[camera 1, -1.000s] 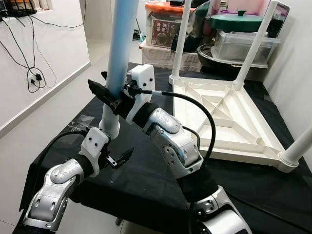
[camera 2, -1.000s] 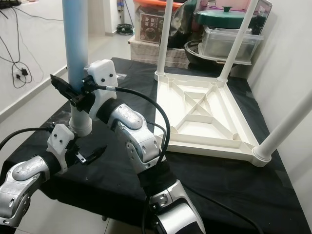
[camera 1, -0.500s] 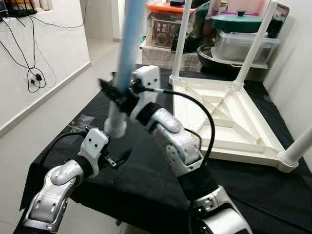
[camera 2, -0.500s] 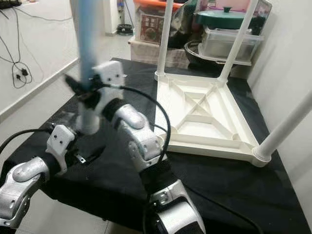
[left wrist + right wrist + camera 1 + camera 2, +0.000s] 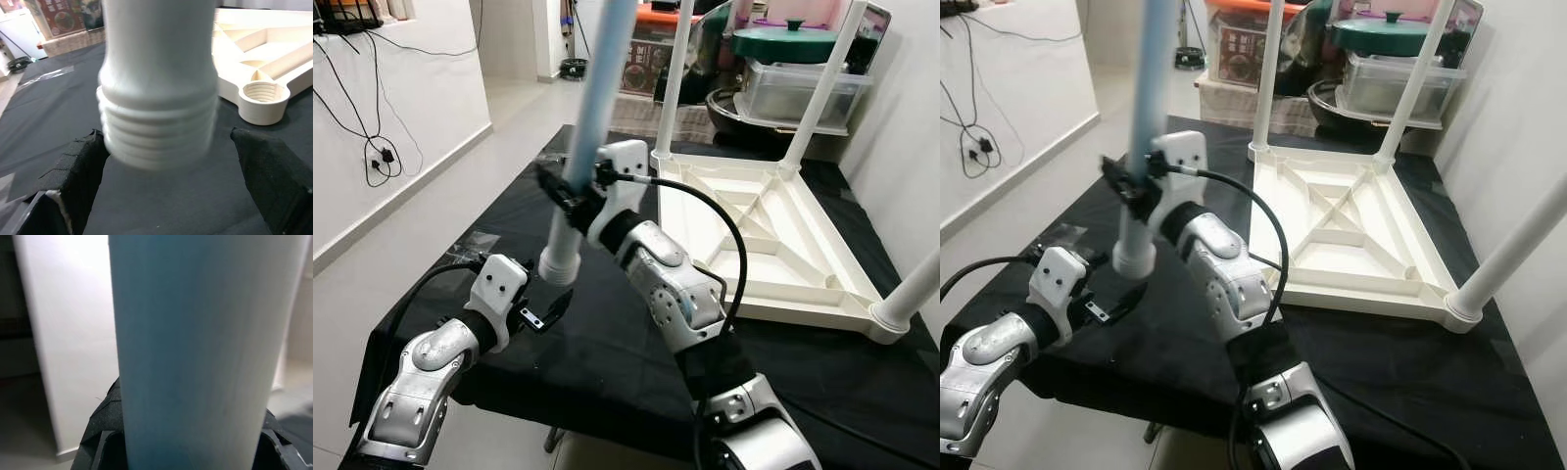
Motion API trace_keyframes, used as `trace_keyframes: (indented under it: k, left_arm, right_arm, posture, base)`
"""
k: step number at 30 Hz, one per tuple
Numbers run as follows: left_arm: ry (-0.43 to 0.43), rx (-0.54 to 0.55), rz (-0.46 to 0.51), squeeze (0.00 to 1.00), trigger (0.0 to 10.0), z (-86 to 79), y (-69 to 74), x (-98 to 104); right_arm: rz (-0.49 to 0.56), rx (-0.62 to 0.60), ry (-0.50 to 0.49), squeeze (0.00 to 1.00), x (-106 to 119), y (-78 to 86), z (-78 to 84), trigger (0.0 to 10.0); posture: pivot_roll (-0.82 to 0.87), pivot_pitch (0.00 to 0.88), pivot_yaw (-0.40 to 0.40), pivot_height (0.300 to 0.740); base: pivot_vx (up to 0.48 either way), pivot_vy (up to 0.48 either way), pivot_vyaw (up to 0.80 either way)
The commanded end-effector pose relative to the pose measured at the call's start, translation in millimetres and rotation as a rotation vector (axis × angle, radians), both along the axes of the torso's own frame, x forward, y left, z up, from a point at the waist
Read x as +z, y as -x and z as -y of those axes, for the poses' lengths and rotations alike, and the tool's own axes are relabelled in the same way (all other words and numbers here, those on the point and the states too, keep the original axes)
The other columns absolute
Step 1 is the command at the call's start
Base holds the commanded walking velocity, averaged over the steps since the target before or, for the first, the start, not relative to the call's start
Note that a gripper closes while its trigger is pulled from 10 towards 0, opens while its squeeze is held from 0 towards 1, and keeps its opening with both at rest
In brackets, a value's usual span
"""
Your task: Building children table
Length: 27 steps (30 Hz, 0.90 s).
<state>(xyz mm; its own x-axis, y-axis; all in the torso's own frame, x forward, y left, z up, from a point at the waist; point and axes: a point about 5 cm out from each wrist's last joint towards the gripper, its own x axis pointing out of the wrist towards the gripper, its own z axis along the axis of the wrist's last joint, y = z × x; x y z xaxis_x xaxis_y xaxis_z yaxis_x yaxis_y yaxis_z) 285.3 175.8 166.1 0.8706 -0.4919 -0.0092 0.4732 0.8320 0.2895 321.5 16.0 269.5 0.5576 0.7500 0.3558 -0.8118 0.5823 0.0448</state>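
My right gripper (image 5: 566, 194) is shut on a light blue table leg (image 5: 597, 108), held in the air with its top tilted to the right. The leg's white threaded end (image 5: 558, 264) hangs just above my left gripper (image 5: 544, 307). That gripper is open, its fingers (image 5: 80, 171) standing wide on either side of the thread. The white tabletop (image 5: 773, 245) lies upside down on the black cloth with three white legs (image 5: 674, 78) standing up from its corners. One empty threaded socket (image 5: 263, 93) lies close behind the leg's end.
The black-covered table (image 5: 607, 372) ends at its front edge under my arms. Behind the tabletop stand a green-lidded pot (image 5: 788, 44) and a clear box (image 5: 803, 93). Cables (image 5: 377, 157) hang on the left wall above open floor.
My right gripper has tilted the blue leg, its top swinging right, and carried it a little toward the tabletop. The left gripper has stayed low beneath the threaded end.
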Motion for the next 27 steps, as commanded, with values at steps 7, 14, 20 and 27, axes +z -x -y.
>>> trace_keyframes:
  k: [7,14,20,27]
  left_arm:
    - [0.021,-0.012,0.031,0.0,10.0,2.0,-8.8,9.9]
    - [0.032,-0.039,0.051,0.0,10.0,11.1,-12.2,15.2]
    - [0.028,-0.081,0.06,0.0,0.0,11.5,-4.9,10.0]
    - [0.018,-0.138,0.05,0.0,0.0,14.5,0.2,8.7]
  right_arm:
    - [0.028,0.174,0.013,0.0,-13.1,29.6,-17.2,10.0]
    - [0.03,0.213,0.034,0.0,-17.4,37.3,-22.5,10.0]
    - [0.03,0.21,0.025,0.0,-14.6,37.0,-18.4,10.0]
    - [0.022,0.209,0.014,0.0,-11.1,34.8,-16.1,10.0]
  posture:
    - [0.06,0.0,-0.047,0.74]
    - [0.06,0.0,-0.048,0.74]
    - [0.06,0.0,-0.045,0.74]
    - [0.07,0.0,-0.048,0.74]
  base:
    - [0.0,0.0,0.0]
    - [0.0,0.0,0.0]
    - [0.0,0.0,0.0]
    - [0.0,0.0,0.0]
